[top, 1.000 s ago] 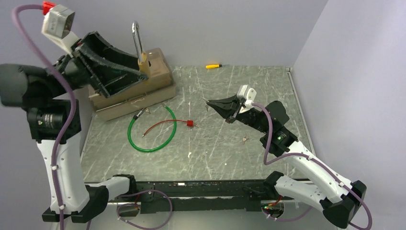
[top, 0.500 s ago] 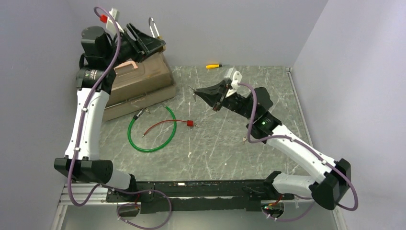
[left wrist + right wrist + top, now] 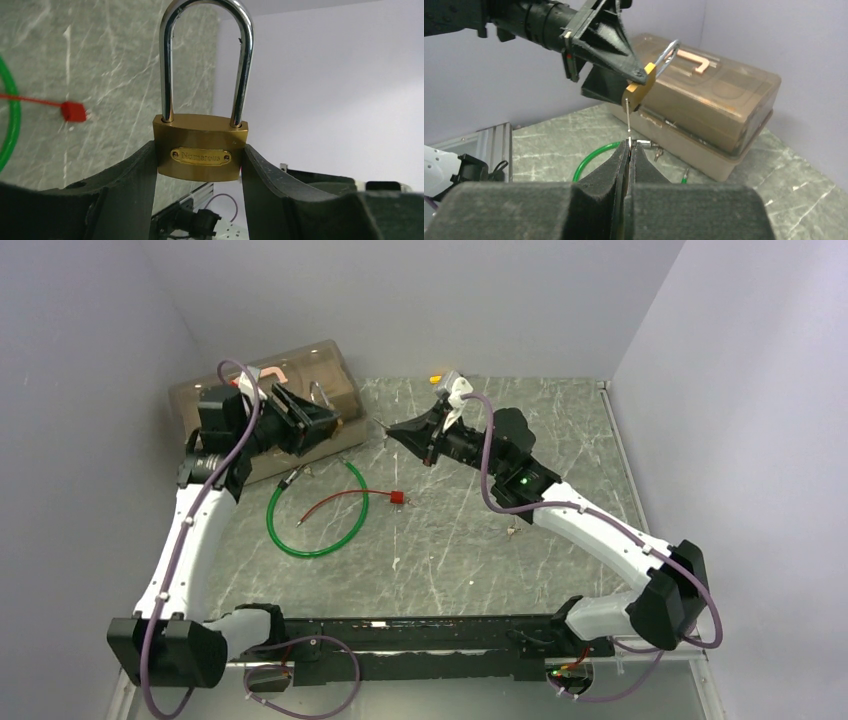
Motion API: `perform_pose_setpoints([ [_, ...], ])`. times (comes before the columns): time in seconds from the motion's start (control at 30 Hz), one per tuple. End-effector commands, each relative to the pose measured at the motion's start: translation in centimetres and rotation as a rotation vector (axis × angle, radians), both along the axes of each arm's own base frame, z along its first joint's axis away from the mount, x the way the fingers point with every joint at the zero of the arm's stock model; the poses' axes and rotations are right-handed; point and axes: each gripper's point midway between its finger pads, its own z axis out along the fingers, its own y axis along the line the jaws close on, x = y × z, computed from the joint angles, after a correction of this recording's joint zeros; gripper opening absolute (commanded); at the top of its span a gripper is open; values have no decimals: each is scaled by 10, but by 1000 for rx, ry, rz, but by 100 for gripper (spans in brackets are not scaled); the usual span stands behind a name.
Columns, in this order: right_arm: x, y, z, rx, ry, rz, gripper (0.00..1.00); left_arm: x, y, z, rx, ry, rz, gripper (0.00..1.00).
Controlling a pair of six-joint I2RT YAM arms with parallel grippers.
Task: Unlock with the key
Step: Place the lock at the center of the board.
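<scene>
Beside the brown box [image 3: 714, 100], the padlock [image 3: 200, 142] was clamped in the left gripper [image 3: 199, 156]; the key [image 3: 627, 117], pinched in the right gripper [image 3: 630, 150], was held a short way from the padlock; a green cable [image 3: 318, 510] was seen nearby.

I'm seeing a grey, white-veined stone counter [image 3: 450, 560] sitting in a corner, with plain lavender-grey walls [image 3: 450, 300] standing round it and soft, even light falling.
</scene>
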Motion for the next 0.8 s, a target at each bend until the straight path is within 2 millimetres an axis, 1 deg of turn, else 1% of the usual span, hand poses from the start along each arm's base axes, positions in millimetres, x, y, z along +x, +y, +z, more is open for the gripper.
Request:
perform_pose_setpoints([
  [0.0,-12,-23,-2,-15,-4,-62,0,-30,2,-33,73,24,-2,0],
  [0.03,-15,-30,-4,-21,-5,-81,0,-35,6,-69,116,99,11,0],
  [0.17,-24,-54,-14,-30,3,-144,0,-49,23,-166,283,259,21,0],
  [0.23,-27,-63,-16,-24,6,-166,0,-61,26,-205,331,330,-12,0],
  [0.3,-30,-69,-19,-27,8,-183,0,-68,28,-232,370,363,-28,0],
  [0.4,-29,-74,-23,-39,11,-200,0,-76,28,-258,400,412,-43,0],
  [0.5,-27,-76,-24,-54,6,-205,0,-84,16,-275,425,431,-90,0],
  [0.53,-26,-76,-26,-59,6,-203,0,-86,13,-279,428,443,-96,0],
  [0.67,-21,-79,-31,-70,14,-210,0,-84,-3,-282,451,445,-139,0],
  [0.77,-16,-85,-36,-72,26,-217,0,-84,-15,-289,487,458,-183,0],
])
